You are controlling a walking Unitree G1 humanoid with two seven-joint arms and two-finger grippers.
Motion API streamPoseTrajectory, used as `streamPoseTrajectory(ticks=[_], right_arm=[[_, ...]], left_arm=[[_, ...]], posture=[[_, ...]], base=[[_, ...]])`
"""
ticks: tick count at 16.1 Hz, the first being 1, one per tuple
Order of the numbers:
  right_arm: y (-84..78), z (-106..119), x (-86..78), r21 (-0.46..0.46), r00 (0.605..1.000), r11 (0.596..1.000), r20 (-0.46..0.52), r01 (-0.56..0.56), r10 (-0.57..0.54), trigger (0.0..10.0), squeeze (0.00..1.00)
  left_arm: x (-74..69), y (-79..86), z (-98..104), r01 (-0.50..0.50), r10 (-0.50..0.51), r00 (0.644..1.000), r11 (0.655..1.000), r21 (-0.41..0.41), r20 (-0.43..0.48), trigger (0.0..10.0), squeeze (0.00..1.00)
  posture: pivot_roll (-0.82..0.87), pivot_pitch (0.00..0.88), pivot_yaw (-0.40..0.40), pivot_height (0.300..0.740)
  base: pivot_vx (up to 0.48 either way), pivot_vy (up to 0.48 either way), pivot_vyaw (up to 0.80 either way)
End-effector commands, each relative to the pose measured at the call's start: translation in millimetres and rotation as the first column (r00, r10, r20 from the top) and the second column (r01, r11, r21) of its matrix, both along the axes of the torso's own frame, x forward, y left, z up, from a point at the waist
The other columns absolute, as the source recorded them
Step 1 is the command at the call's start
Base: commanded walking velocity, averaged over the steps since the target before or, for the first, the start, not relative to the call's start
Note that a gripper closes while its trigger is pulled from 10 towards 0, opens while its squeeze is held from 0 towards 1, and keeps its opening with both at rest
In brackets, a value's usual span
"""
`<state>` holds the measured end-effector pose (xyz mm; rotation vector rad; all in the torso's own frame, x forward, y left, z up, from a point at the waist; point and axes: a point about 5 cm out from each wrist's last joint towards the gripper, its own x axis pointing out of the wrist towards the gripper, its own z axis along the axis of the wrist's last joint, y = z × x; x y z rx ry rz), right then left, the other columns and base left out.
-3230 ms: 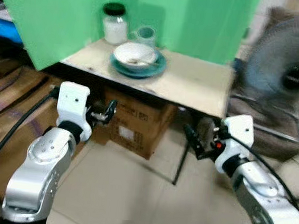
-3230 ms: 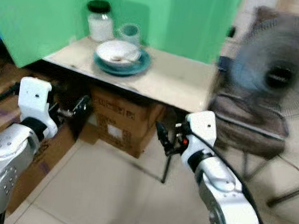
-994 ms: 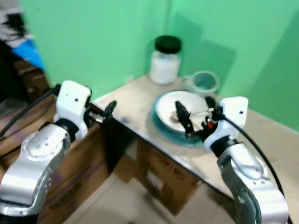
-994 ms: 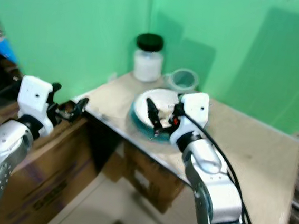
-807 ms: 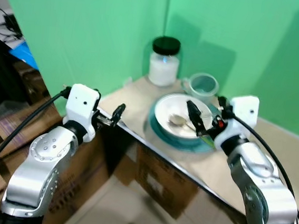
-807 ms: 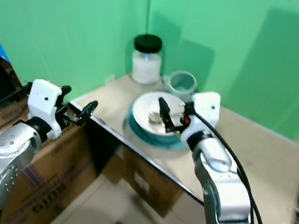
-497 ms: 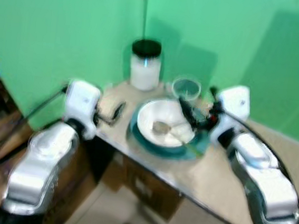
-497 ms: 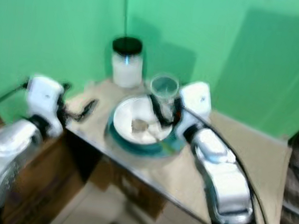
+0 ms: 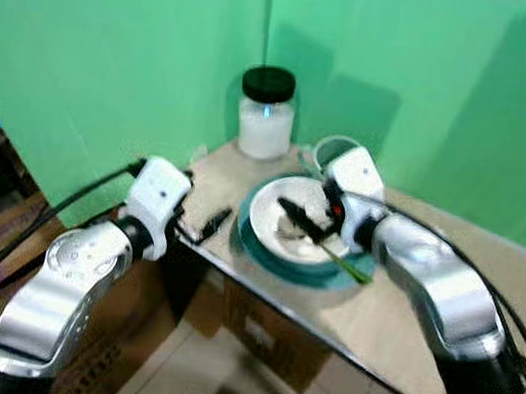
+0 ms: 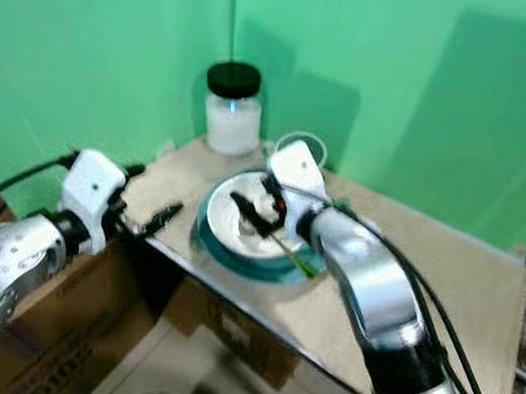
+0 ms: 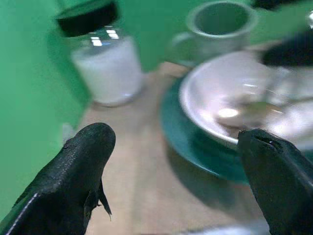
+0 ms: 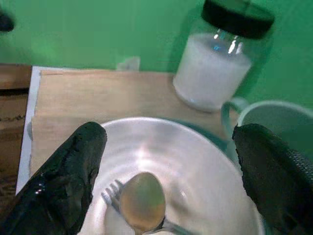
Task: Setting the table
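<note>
Small beige-topped table (image 9: 420,305) set in the corner of green walls (image 9: 118,53). White round bowl (image 12: 195,196) on a teal plate (image 9: 271,258), near the table's left front edge, holding a metal spoon (image 12: 143,201) and fork (image 12: 111,191). Behind it — a black-lidded glass jar of white powder (image 9: 265,113) and a pale green mug (image 11: 221,24), close to the walls. Right gripper (image 9: 303,218) over the bowl, fingers apart. Left gripper (image 9: 212,223) at the table's left edge, fingers apart — open tabletop lies to the right.

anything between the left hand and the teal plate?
Nothing: bare tabletop lies between the open left hand and the teal plate, seen in the left wrist view.
</note>
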<state>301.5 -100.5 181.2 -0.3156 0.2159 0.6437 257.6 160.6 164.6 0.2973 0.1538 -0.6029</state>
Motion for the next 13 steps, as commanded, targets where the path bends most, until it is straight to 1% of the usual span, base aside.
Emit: streamPoseTrajectory(ticks=[1, 2, 3, 4, 5, 6, 7, 8, 11, 12, 13], right_arm=[[4.0, 2, 6.6, -0.023, 1.000, 1.000, -0.009, 0.013, -0.013, 10.0, 0.00], [5.5, 1, 12.8, -0.052, 0.999, 0.998, -0.018, 0.028, -0.029, 10.0, 0.00], [5.8, 1, 14.7, -0.064, 0.999, 0.997, -0.018, 0.033, -0.034, 10.0, 0.00], [7.5, -1, 23.1, -0.084, 0.998, 0.995, -0.018, 0.054, -0.055, 10.0, 0.00], [10.3, -2, 33.7, -0.133, 0.998, 0.989, -0.001, 0.062, -0.063, 10.0, 0.00], [10.8, -3, 36.0, -0.148, 0.998, 0.987, 0.006, 0.062, -0.061, 10.0, 0.00], [10.7, -4, 43.8, -0.203, 0.997, 0.977, 0.033, 0.071, -0.066, 10.0, 0.00], [10.5, -4, 50.5, -0.226, 0.996, 0.970, 0.052, 0.087, -0.077, 10.0, 0.00], [11.7, -2, 63.6, -0.241, 0.992, 0.964, 0.090, 0.111, -0.092, 10.0, 0.00], [10.5, -3, 66.5, -0.257, 0.991, 0.959, 0.097, 0.118, -0.095, 9.2, 0.00], [9.5, -4, 68.4, -0.264, 0.990, 0.957, 0.097, 0.120, -0.097, 5.1, 0.00]], left_arm=[[-4.6, -3.7, 0, 0.066, -0.066, 0.997, 0.998, 0.011, -0.026, 10.0, 0.00], [-6.3, -5.1, -1, 0.109, -0.108, 0.993, 0.994, 0.017, -0.045, 10.0, 0.00], [-6.8, -5.5, -1, 0.121, -0.120, 0.992, 0.992, 0.020, -0.049, 10.0, 0.00], [-8.4, -7.6, -2, 0.156, -0.155, 0.986, 0.988, 0.018, -0.069, 10.0, 0.00], [-12.1, -9.7, -4, 0.193, -0.190, 0.978, 0.981, 0.019, -0.091, 10.0, 0.00], [-12.8, -10.0, -4, 0.198, -0.196, 0.976, 0.980, 0.020, -0.094, 10.0, 0.00], [-13.4, -10.0, -4, 0.200, -0.197, 0.976, 0.980, 0.021, -0.096, 10.0, 0.00], [-14.2, -9.8, -5, 0.202, -0.199, 0.975, 0.979, 0.021, -0.099, 10.0, 0.00], [-17.7, -8.6, -5, 0.207, -0.203, 0.973, 0.978, 0.020, -0.109, 10.0, 0.00], [-18.9, -8.5, -5, 0.206, -0.203, 0.973, 0.978, 0.019, -0.111, 10.0, 0.00], [-19.3, -8.5, -6, 0.206, -0.203, 0.973, 0.978, 0.018, -0.112, 10.0, 0.00]], posture=[[0.12, 0.000, 0.027, 0.740], [0.12, 0.000, 0.024, 0.740], [0.12, 0.000, 0.024, 0.740], [0.12, 0.000, 0.026, 0.740], [0.12, 0.000, 0.026, 0.740], [0.12, 0.000, 0.026, 0.740], [0.12, 0.000, 0.025, 0.740], [0.12, 0.000, 0.024, 0.740], [0.14, 0.000, 0.013, 0.740], [0.14, 0.000, 0.011, 0.740], [0.14, 0.000, 0.009, 0.740]], base=[[0.000, 0.000, 0.00], [0.000, 0.000, 0.00], [0.000, 0.000, 0.00], [0.000, 0.000, 0.00], [0.000, 0.000, 0.00], [0.000, 0.000, 0.00], [0.000, 0.000, 0.00], [0.000, 0.000, 0.00], [0.000, 0.000, 0.00], [0.000, 0.000, 0.00], [0.000, 0.000, 0.00]])
